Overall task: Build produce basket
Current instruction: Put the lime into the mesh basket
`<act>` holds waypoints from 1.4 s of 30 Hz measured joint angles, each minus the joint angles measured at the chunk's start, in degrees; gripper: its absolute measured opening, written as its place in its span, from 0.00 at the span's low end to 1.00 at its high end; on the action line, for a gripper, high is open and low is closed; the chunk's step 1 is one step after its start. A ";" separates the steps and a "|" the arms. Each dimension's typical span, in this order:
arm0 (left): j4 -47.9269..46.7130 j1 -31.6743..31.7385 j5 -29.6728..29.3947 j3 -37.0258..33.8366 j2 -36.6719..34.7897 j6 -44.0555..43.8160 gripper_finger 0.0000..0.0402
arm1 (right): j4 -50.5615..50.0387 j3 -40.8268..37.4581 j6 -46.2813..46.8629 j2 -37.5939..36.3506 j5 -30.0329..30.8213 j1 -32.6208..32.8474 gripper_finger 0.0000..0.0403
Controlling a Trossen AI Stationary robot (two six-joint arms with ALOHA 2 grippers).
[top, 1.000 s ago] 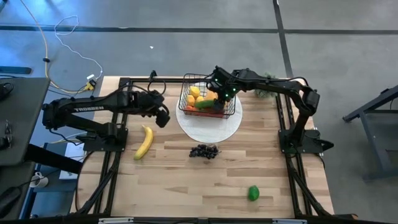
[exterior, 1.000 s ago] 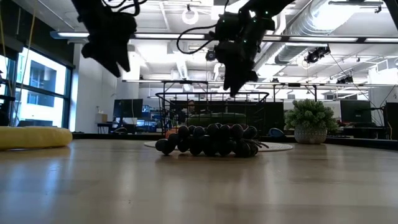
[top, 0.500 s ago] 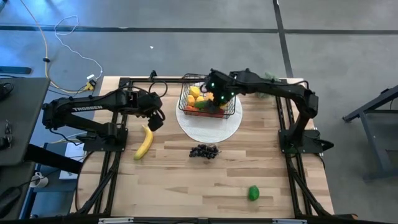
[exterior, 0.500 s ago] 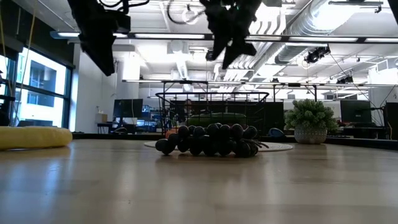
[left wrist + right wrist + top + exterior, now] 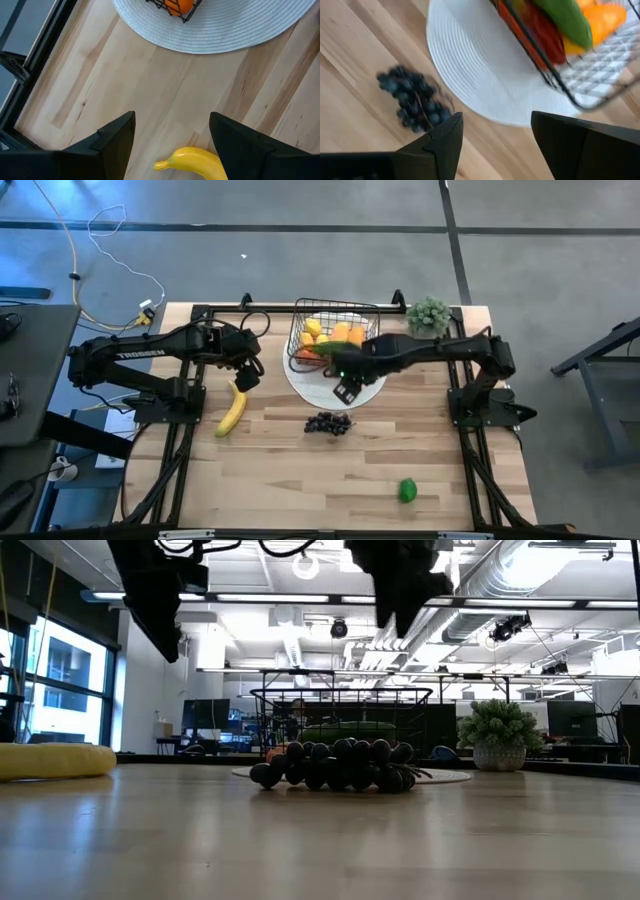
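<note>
1. The basket (image 5: 334, 340) is sitting on the white plate (image 5: 365, 392), already holding several produce pieces.
2. The right gripper (image 5: 345, 388), fingers spread and empty, is hovering near the grapes (image 5: 328, 422); lowering onto them seems next.
3. The left gripper (image 5: 247, 374), also released, is hanging over the banana (image 5: 232, 408).

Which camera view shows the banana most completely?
The high view: the whole banana lies on the table, below the left gripper. The low view shows its side at the edge; the left wrist view shows only one end.
</note>
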 joint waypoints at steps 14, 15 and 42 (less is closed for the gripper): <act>0.11 0.00 -0.33 0.00 0.00 -1.33 0.61 | -14.69 -3.61 16.96 -0.90 2.59 11.58 0.54; 0.14 0.00 -0.39 0.00 0.00 -1.73 0.61 | -15.36 -4.60 18.34 -1.31 2.48 12.56 0.54; -0.50 0.04 6.04 -0.02 -0.04 -2.78 0.61 | -9.90 -13.60 74.09 -7.10 -1.86 42.58 0.54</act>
